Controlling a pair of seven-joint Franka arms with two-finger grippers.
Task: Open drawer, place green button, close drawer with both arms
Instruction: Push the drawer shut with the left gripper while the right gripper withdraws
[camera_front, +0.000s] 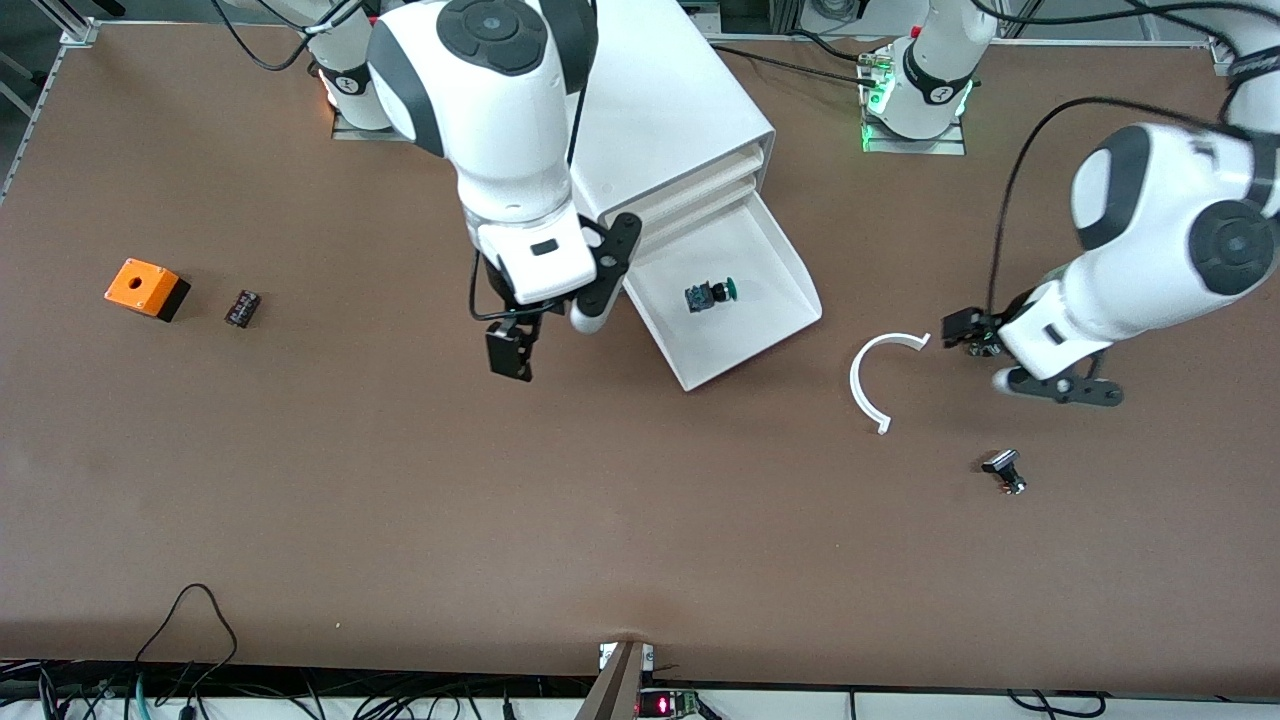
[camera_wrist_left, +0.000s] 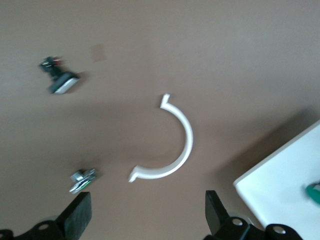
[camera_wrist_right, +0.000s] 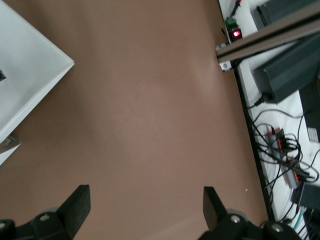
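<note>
The white cabinet stands near the robots' bases. Its bottom drawer is pulled out toward the front camera. The green-capped button lies on its side inside the drawer. My right gripper hangs open and empty over the table beside the drawer, toward the right arm's end; in the right wrist view the gripper shows bare table between its fingers and a drawer corner. My left gripper is open and empty, high over the table beside a white C-shaped ring.
The white C-shaped ring lies between the drawer and my left gripper. A black-capped button lies nearer the front camera. A silvery knob sits by the left fingers. An orange box and a small black block lie toward the right arm's end.
</note>
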